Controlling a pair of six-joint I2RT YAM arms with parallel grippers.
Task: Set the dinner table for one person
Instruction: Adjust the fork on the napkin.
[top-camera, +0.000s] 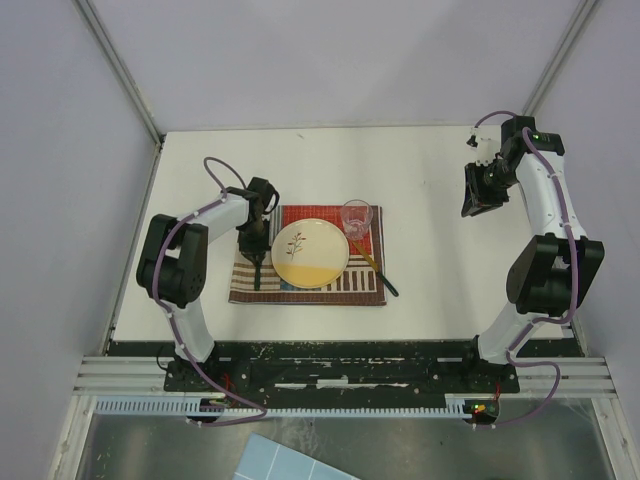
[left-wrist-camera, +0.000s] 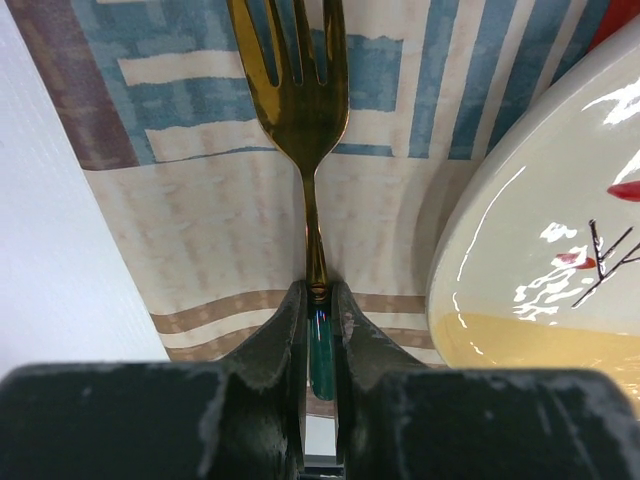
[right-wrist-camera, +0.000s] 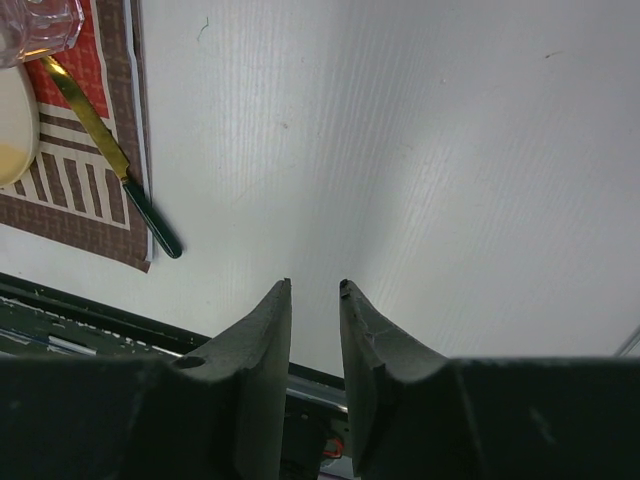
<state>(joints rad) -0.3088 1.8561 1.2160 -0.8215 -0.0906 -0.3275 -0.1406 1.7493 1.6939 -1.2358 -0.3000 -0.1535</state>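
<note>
My left hand is clamped on the fork, which lies on the placemat just left of the plate. The glass and knife sit just right of the plate. Well right of it, my right hand hovers with its fingers apart over the white surface under everything.

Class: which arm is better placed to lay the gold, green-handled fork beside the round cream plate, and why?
Left. The left gripper holds the fork by its handle above the striped cloth placemat, next to the plate; the right gripper is empty, off over white tabletop.
</note>
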